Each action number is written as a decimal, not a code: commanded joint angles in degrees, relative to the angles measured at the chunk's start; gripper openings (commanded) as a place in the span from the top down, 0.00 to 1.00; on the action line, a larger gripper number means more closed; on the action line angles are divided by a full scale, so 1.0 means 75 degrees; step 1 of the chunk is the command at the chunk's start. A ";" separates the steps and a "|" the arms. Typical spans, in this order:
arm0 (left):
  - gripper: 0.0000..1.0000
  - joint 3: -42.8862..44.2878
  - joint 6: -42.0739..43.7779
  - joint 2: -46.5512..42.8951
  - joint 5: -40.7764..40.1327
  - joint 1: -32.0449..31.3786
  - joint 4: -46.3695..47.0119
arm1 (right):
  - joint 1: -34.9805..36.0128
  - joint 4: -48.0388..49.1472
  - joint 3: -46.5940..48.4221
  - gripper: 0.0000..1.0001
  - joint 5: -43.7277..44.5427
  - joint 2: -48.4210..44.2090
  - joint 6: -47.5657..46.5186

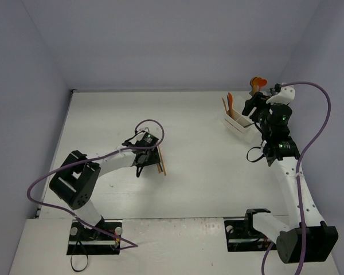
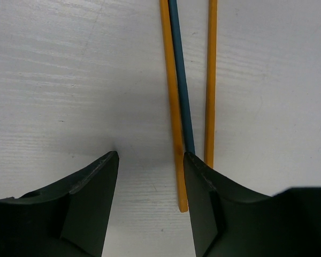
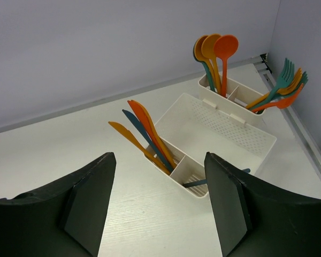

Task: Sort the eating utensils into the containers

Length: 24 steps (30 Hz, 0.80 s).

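The left claw [image 2: 151, 160] is spread low over the worktop [image 2: 53, 80], where three loose utensils [image 2: 180, 91] lie: two orange, one blue. The blue one touches an orange one, so closing may pinch both or skid them. The right claw [image 3: 159, 158], also spread, hovers by the bins [image 3: 219, 128], which hold roughly four knives [image 3: 148, 128], four spoons [image 3: 226, 45] and four forks [image 3: 285, 72].

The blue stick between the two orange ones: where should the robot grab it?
Probably the blue handle, from straight above, pinching across its width, since it lies flat on the table. It touches the nearer orange handle, so both may get pinched.
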 commanded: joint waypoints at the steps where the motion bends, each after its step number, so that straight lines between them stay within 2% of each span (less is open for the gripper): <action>1: 0.52 0.0298 -0.0194 0.0034 0.0092 0.0023 0.0107 | 0.0092 0.0430 -0.0023 0.35 -0.0095 -0.0229 -0.0029; 8: 0.52 0.0297 -0.0287 0.0413 0.0242 -0.0001 0.0060 | 0.0173 0.0406 -0.0068 0.34 -0.0152 -0.0194 -0.0015; 14: 0.68 0.0334 -0.0255 0.0511 -0.0044 -0.0047 -0.0632 | 0.0208 0.0407 -0.0114 0.34 -0.0174 -0.0171 -0.0005; 24: 0.75 0.0450 0.0158 0.0609 -0.0460 -0.0165 -0.1346 | 0.0208 0.0418 -0.0130 0.32 -0.0211 -0.0124 0.0029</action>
